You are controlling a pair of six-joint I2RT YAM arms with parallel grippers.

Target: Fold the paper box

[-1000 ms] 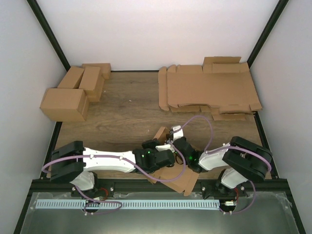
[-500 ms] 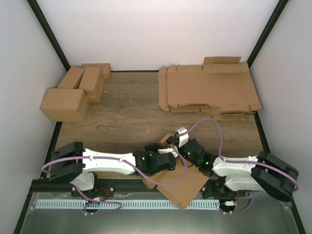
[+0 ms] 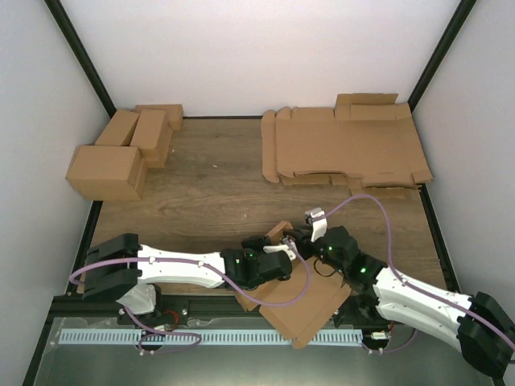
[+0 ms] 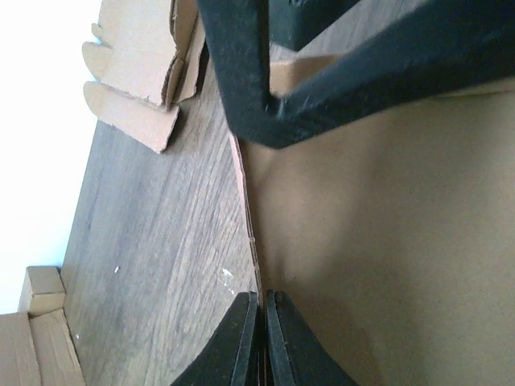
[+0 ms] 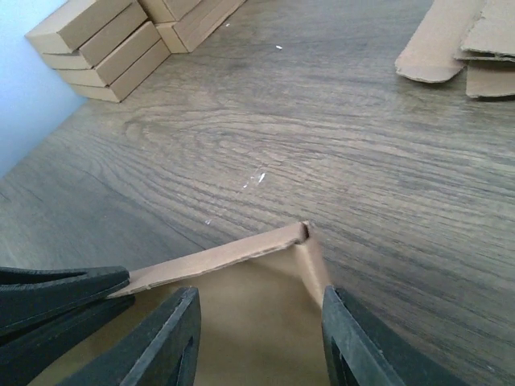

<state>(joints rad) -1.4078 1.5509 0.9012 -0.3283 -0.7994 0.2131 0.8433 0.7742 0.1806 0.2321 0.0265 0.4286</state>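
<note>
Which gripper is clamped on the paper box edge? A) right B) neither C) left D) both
C: the left wrist view shows the left gripper shut on the paper box edge; the right gripper has its fingers apart around a raised corner.

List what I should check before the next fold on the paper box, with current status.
1. Left gripper shut on the paper box edge: ok.
2. Right gripper open: ok.
3. Raised flap corner between the right fingers: ok.
4. Right fingers touching the flap: cannot tell.
5. Box wholly on the table: not ok, its near corner overhangs the front edge.
6. Sheet pile and finished boxes apart from the work: ok.
</note>
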